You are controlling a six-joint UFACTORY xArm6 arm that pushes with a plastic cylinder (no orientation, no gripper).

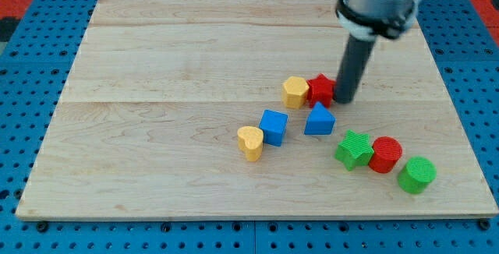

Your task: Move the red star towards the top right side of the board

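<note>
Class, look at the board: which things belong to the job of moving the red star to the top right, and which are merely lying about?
Belongs to the job:
red star
my tip, against the star's right side
board

Just lying about:
yellow block, touching the star's left
yellow heart
blue cube
blue block
green star
red cylinder
green cylinder

Bright, even overhead light fills the view; the pale wooden desk (195, 59) shows no glare; blocks cast only short, soft shadows at their bases; focus is fairly sharp, with slight softness and mild compression grain.
</note>
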